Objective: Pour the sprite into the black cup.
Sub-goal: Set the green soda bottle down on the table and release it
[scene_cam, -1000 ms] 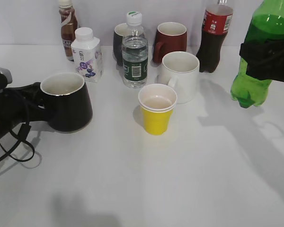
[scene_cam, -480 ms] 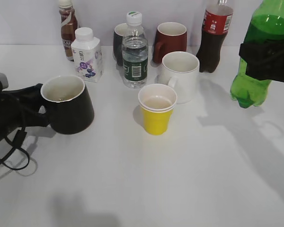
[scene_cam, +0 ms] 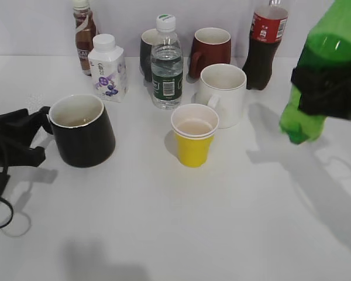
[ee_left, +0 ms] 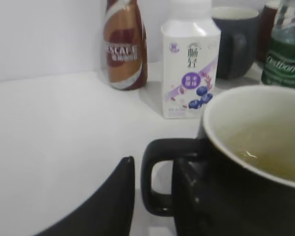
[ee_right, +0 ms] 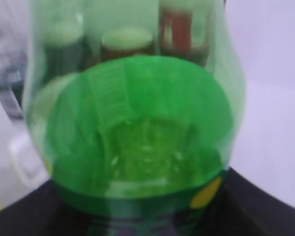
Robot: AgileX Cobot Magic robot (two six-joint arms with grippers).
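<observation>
Sprite (scene_cam: 316, 76) hung clear of the bench near its right edge, pinched about the label by the right tool (scene_cam: 330, 88) and leaning slightly, base lowest; its neck ran out of the exterior view, so whether a cap was on could not be told. Through the right wrist view the bottle (ee_right: 137, 123) showed green liquid in its lower part. Cup (scene_cam: 82, 130) stood on the bench toward the left edge, well apart from the bottle. Left tool (scene_cam: 23, 137) was spread, both fingers off the handle (ee_left: 160, 177), to its left. Some pale liquid already lay inside the cup (ee_left: 258, 147). Judged progress: bottle lifted, cup positioned or nearly so; bringing bottle over cup, tilting and pouring remained.
</observation>
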